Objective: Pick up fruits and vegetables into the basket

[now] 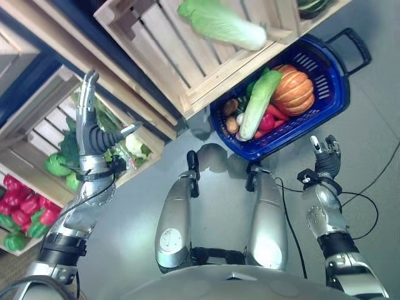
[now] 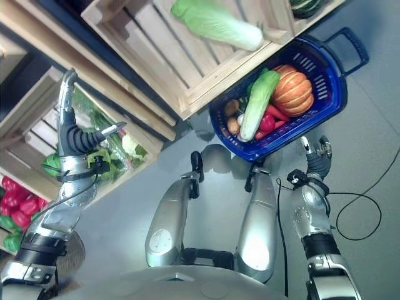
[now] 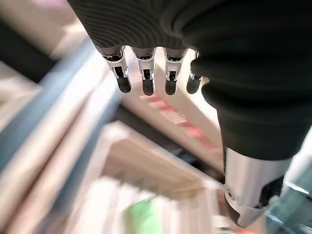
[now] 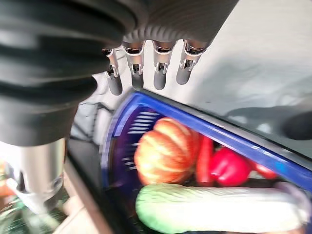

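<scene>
Left hand [image 1: 94, 134] is hovering at left of frame over the leafy greens crate [image 1: 47, 128], fingers straight, holding nothing. Right hand [image 1: 326, 156] is idling lower right, fingers relaxed, beside the blue basket [image 1: 331, 94] already carrying pumpkin [image 1: 294, 89] and cabbage [image 1: 259, 103]. Likely reaching step; next, raising the left hand, still empty.

Soft, even light fills the scene, bright enough to show colour clearly. The grey floor [image 1: 375, 112] carries faint shadows at the centre of the head views, beside the blue basket [image 1: 337, 87]. In the left wrist view the wooden crates [image 3: 146, 161] smear into streaks. In the right wrist view the pumpkin [image 4: 165, 151] and the basket rim are blurred.
</scene>
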{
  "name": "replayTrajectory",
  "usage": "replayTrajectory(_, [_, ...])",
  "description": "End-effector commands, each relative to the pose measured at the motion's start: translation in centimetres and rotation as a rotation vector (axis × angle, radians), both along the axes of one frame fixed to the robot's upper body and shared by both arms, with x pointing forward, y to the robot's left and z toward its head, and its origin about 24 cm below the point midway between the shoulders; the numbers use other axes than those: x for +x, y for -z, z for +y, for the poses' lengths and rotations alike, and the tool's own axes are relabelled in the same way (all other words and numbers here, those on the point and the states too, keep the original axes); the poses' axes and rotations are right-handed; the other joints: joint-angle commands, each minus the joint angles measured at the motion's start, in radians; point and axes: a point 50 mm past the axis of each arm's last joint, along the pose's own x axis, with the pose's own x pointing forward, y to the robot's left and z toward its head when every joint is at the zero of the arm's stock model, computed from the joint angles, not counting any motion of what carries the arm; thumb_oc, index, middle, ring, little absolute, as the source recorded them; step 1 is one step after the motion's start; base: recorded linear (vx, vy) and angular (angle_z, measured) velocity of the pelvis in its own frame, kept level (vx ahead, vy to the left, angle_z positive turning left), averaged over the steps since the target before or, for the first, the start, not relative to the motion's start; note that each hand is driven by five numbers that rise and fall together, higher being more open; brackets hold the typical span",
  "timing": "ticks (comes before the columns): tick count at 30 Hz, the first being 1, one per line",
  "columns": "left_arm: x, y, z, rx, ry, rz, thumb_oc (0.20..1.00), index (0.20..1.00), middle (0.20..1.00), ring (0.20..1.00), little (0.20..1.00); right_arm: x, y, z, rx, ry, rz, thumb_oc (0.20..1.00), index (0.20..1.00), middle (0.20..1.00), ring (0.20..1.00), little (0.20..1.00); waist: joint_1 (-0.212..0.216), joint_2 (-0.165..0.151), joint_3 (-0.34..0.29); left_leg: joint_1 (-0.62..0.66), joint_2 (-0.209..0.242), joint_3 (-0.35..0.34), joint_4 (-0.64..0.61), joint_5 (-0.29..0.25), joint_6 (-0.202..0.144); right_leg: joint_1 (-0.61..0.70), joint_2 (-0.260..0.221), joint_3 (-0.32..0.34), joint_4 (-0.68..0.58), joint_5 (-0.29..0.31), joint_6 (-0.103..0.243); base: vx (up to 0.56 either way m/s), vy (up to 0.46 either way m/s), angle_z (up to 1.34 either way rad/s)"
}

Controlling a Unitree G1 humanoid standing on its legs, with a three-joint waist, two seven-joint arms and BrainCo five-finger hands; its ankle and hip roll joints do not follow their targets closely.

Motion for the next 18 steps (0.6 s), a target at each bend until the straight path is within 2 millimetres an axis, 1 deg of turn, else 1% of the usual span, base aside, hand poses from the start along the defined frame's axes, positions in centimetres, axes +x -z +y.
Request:
replayTrajectory(1, [-1.0,-1.9,0.8,0.147,-0.084,-0.156,1.000,1.000,1.000,1.000,1.000,-0.5,-1.5,0.4,-0.119,-0.071,-0.062,1.000,1.000,1.000,1.000,1.000,-0.032,-0.012,-0.041,-0.011,-0.022,0.000,-0.062,0.034,0.046,0.077,0.015,-0.035,0.037,-0.110,0.039,0.06,0.107,-0.26])
replayTrajectory(2, [-1.0,-2.7,1.4,0.218,-0.144,-0.207,1.000,1.000,1.000,1.000,1.000,-0.9,-2.2,0.7,-0.175,-0.119,-0.074,1.000,1.000,1.000,1.000,1.000,-0.051,-0.010,-0.051,0.012,-0.018,0.007,-0.070,0.036,0.040,0.096,0.011,-0.024,0.027,-0.112,0.041,0.06,0.102,-0.22])
replayTrajectory(6, [-1.1,-3.8,2.2,0.325,-0.249,-0.279,1.000,1.000,1.000,1.000,1.000,-1.3,-3.1,0.9,-0.272,-0.197,-0.071,1.000,1.000,1.000,1.000,1.000,-0.080,0.001,-0.078,0.041,-0.015,0.019,-0.085,0.038,0.029,0.115,0.005,-0.006,0.013,-0.116,0.047,0.07,0.109,-0.18])
replayTrajectory(9, [-0.7,-4.8,3.1,0.432,-0.356,-0.315,1.000,1.000,1.000,1.000,1.000,-1.6,-4.1,1.0,-0.364,-0.272,-0.060,1.000,1.000,1.000,1.000,1.000,-0.114,0.012,-0.099,0.058,-0.015,0.034,-0.087,0.038,0.021,0.119,-0.002,0.015,0.007,-0.118,0.050,0.08,0.143,-0.25])
replayTrajectory(11, [-0.3,-5.5,3.5,0.505,-0.416,-0.331,1.000,1.000,1.000,1.000,1.000,-1.6,-4.7,1.0,-0.417,-0.303,-0.053,1.000,1.000,1.000,1.000,1.000,-0.135,0.020,-0.105,0.068,-0.014,0.043,-0.088,0.037,0.017,0.118,-0.005,0.028,0.011,-0.121,0.050,0.08,0.139,-0.20])
replayTrajectory(13, [0.5,-6.5,3.8,0.537,-0.452,-0.323,1.000,1.000,1.000,1.000,1.000,-1.5,-5.3,1.0,-0.472,-0.335,-0.046,1.000,1.000,1.000,1.000,1.000,-0.161,0.030,-0.107,0.075,-0.015,0.054,-0.084,0.034,0.014,0.109,-0.009,0.044,0.021,-0.124,0.052,0.06,0.160,-0.20])
replayTrajectory(18, [2.3,-7.6,4.1,0.598,-0.530,-0.279,1.000,1.000,1.000,1.000,1.000,-1.1,-6.4,1.2,-0.551,-0.390,-0.040,1.000,1.000,1.000,1.000,1.000,-0.210,0.044,-0.100,0.076,-0.017,0.078,-0.069,0.024,0.013,0.082,-0.008,0.082,0.038,-0.127,0.053,0.04,0.110,-0.18])
